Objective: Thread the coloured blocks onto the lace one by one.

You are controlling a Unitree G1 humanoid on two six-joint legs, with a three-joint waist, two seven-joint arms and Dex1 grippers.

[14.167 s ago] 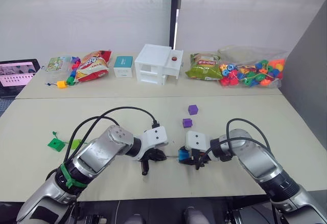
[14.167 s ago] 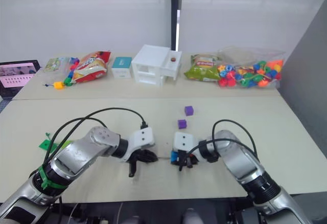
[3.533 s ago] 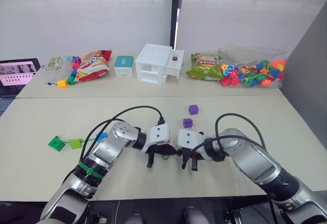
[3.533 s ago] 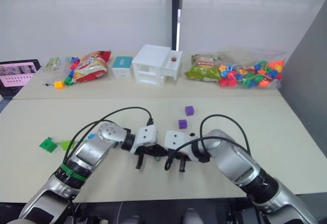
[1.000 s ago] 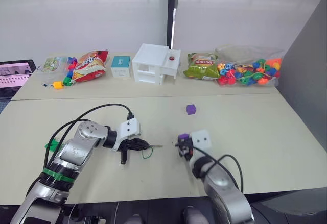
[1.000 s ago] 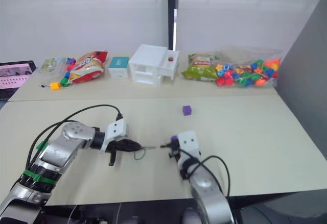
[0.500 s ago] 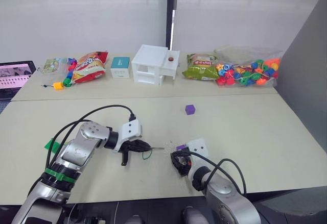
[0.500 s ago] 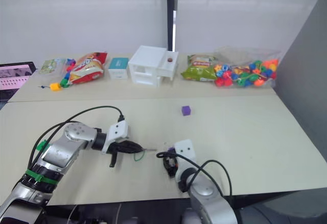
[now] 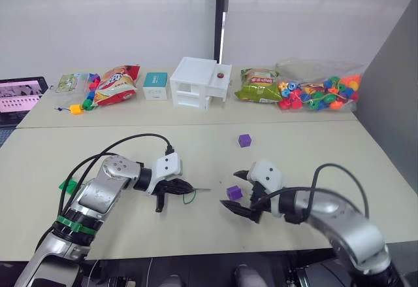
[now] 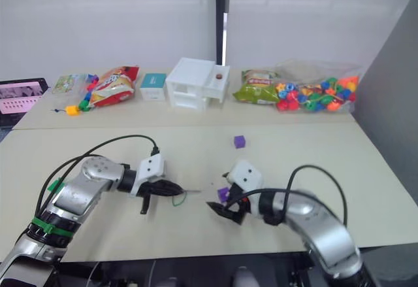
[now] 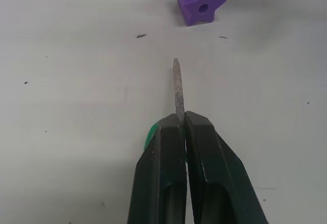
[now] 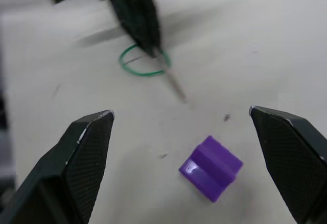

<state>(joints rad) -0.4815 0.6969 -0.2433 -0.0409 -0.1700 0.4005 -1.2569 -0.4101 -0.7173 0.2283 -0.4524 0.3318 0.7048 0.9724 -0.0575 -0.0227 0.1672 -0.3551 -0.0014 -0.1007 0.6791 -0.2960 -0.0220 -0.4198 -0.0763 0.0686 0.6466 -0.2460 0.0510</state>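
My left gripper is shut on the lace, and the stiff grey tip sticks out past the fingers. A small loop of the green cord hangs in the air from the grip. One purple block lies loose on the table a short way beyond the tip, hole side facing it. My right gripper hovers over this block, jaws spread wide and touching nothing. A second purple block sits farther back on the table. A green block peeks out behind my left arm.
Along the back edge stand a white box house, a teal box, snack bags and a clear bag of multicoloured beads. A bead string with a yellow cube and a screen sit far left.
My right gripper has opened and let go of the purple block, which now lies on the table. The right arm has swung out to the right. The left gripper stays shut.
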